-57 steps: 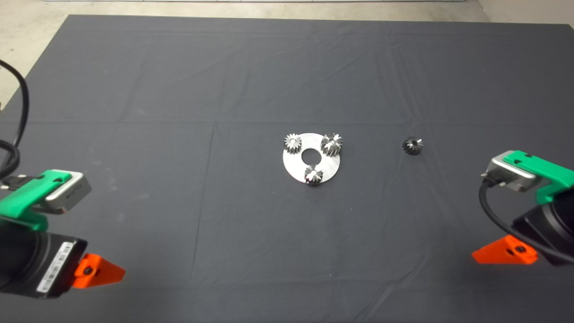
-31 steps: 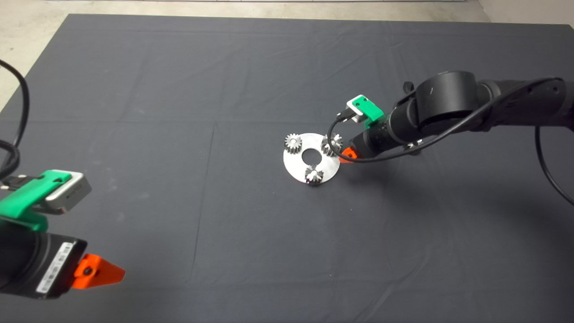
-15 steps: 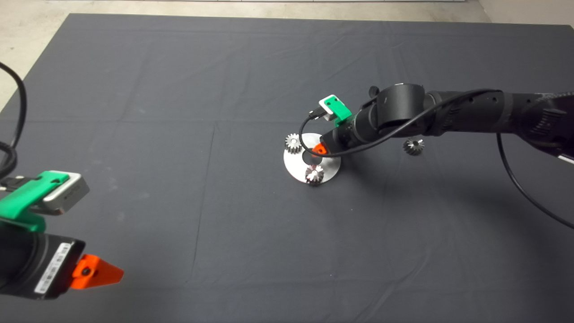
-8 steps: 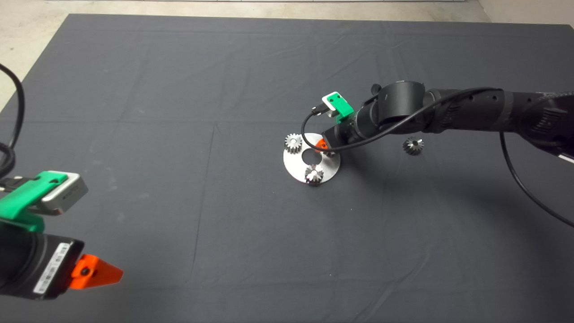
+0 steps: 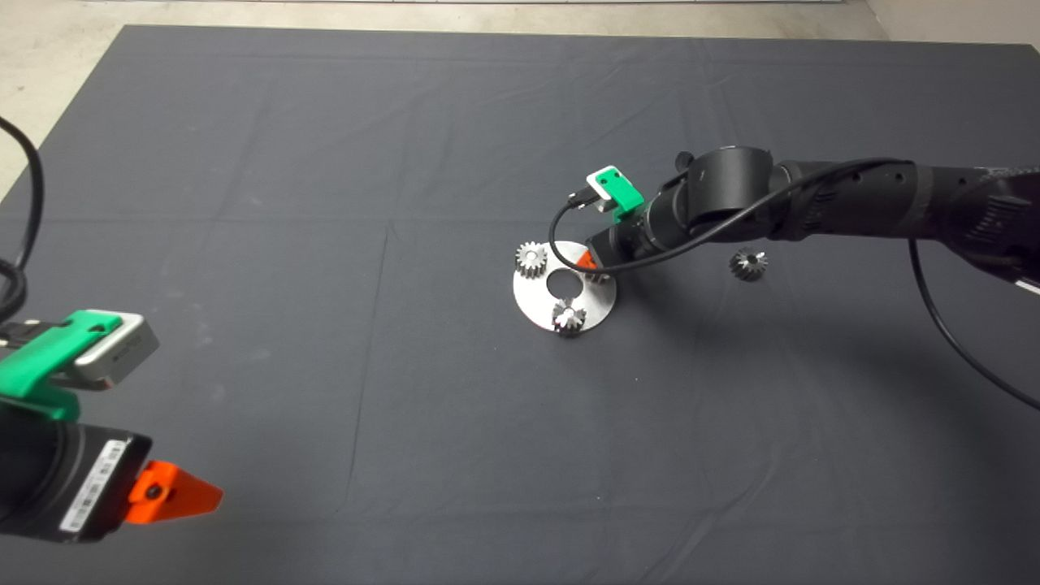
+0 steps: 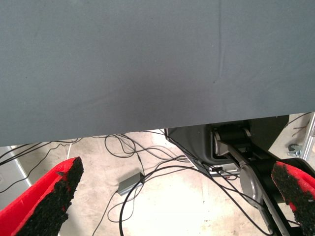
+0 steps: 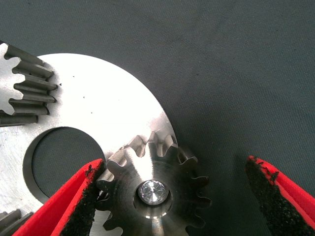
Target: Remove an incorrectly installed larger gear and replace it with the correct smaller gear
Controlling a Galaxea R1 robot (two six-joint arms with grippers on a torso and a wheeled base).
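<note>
Right gripper extended mid-mat, fingers spread; left gripper parked lower left — fingers apparently apart.

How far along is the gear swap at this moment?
Nothing is swapped yet. The larger gear still sits on the round plate; the right gripper straddles it, open, one pad touching. The smaller gear lies on the mat. Left gripper is parked. Removal and replacement remain.

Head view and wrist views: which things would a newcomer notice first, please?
First, the right pincer, open around the larger gear on the round silver plate at mid-mat; one pad touches its teeth, the other stands apart. Next, the smaller gear lies alone on the mat beside that arm. The left pincer waits open at the mat's near left edge.
</note>
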